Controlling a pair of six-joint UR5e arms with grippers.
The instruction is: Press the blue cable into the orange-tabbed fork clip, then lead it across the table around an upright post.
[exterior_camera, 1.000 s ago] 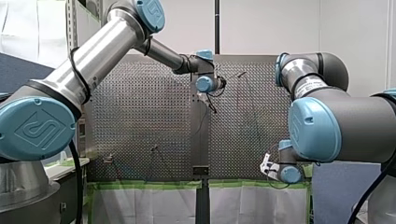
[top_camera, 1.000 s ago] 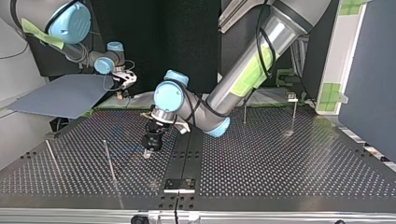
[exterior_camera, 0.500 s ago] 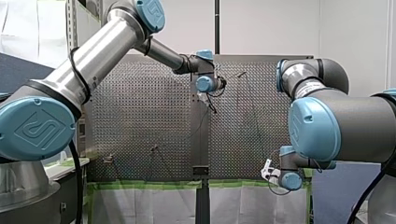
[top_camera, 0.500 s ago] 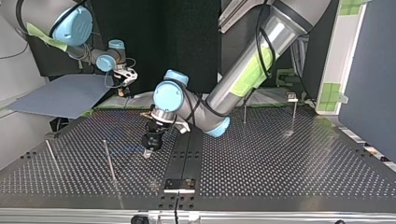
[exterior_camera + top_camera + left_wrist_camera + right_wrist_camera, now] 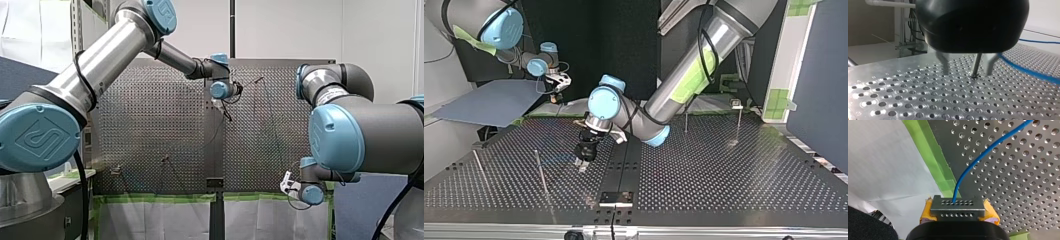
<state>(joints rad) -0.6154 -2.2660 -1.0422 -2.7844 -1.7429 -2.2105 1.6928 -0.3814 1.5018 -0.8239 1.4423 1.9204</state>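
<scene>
- The blue cable (image 5: 978, 157) is thin, round and bright blue. In the right wrist view it comes out of a metal block with rows of holes, which the yellow pads (image 5: 926, 211) of my right gripper (image 5: 958, 206) are clamped on.
- From there it crosses the green tape (image 5: 935, 162) at the table's edge and runs in a slight bend out over the perforated table (image 5: 1023, 182).
- In the left wrist view a further stretch lies flat on the table in a gentle curve, near my left gripper (image 5: 966, 73) but apart from it.
- The upright post (image 5: 975, 67) is a short bare metal pin seated in a table hole. It stands beyond my left gripper, seen through the gap between its spread fingers, nearer one finger than the other.
</scene>
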